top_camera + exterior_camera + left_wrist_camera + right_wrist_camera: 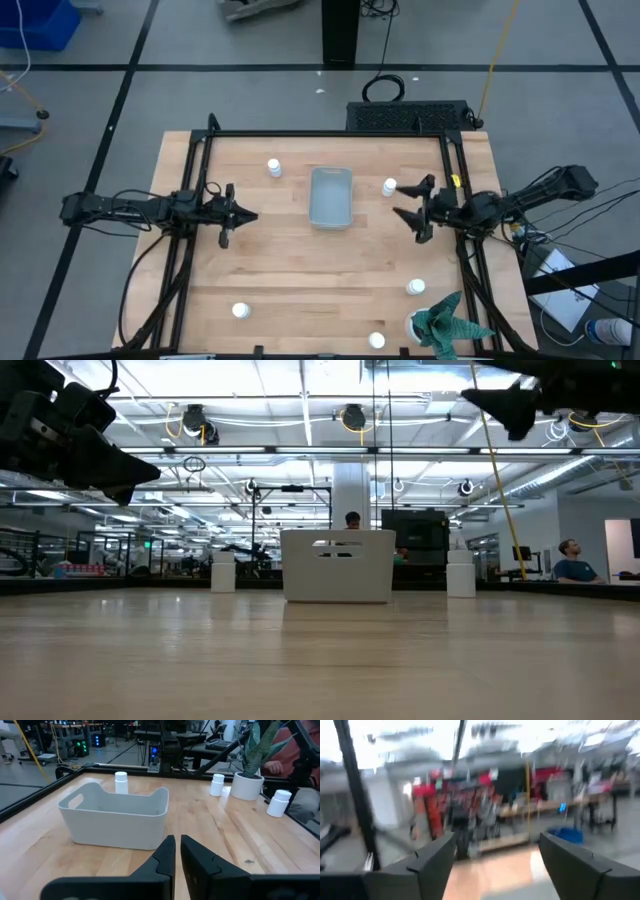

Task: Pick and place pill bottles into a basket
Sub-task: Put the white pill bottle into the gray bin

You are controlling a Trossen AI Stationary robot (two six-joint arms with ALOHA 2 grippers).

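The pale grey-blue basket (330, 196) stands on its base at the table's middle; it also shows in the left wrist view (115, 817) and the low view (338, 565). Several white pill bottles stand upright on the table: one far left of the basket (274, 167), one right of it (389, 187), one at the near left (240, 311), two at the near right (416, 287) (376, 340). My left gripper (245, 215) (176, 851) is shut and empty, left of the basket. My right gripper (405, 200) (497, 855) is open and empty, raised above the table beside the bottle right of the basket.
A green spiky plant in a white pot (445, 325) stands at the near right corner, close to two bottles. A black mesh pad (408, 115) lies beyond the far edge. Black frame rails (195, 200) run along the table's left and right sides.
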